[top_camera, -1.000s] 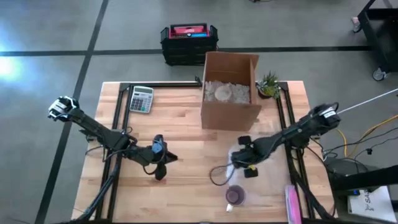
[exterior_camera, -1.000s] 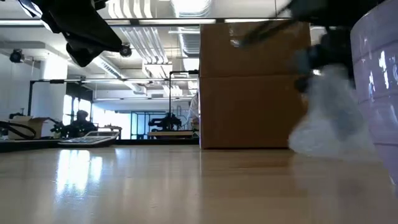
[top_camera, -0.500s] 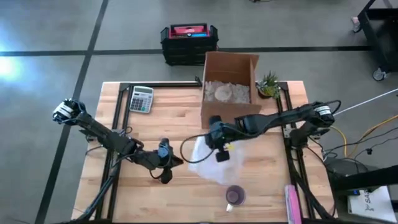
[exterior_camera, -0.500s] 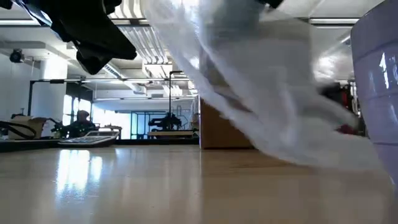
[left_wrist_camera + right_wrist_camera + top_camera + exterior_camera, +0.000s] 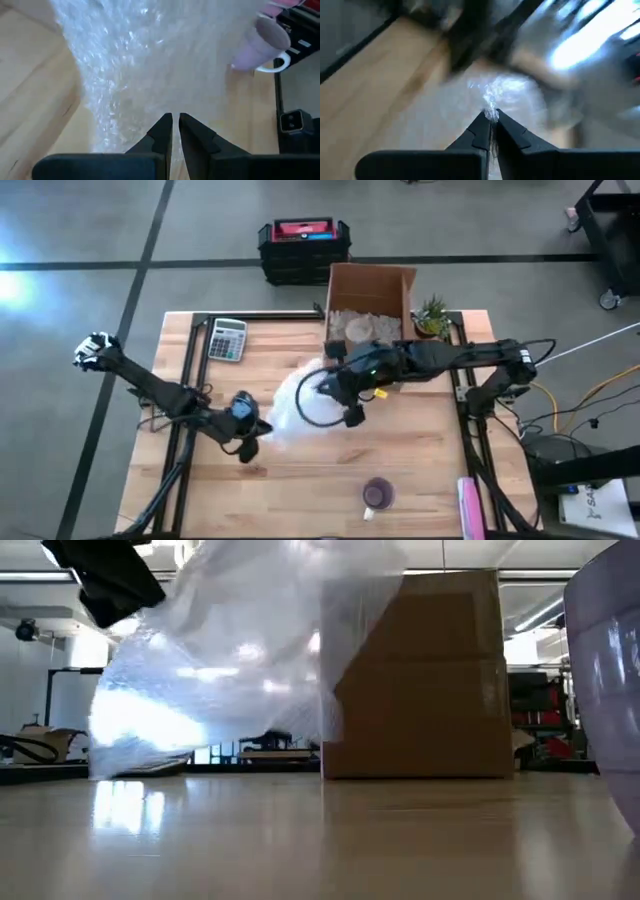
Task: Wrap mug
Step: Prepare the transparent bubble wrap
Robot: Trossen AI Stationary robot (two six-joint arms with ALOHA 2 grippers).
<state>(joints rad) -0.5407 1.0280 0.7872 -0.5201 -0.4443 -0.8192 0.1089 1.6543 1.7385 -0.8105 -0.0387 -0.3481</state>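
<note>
While right gripper (image 5: 491, 119) fingers pinch one bubble wrap sheet (image 5: 290, 405), left gripper (image 5: 173, 122) fingers nearly together; one mug (image 5: 377, 494)

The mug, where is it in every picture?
High view: mug near the table's front edge, right of middle.
Low view: big at the right edge.
Left wrist view: lying tipped beyond the bubble wrap.
Right wrist view: not seen.
Shared landmark: the bubble wrap.
</note>
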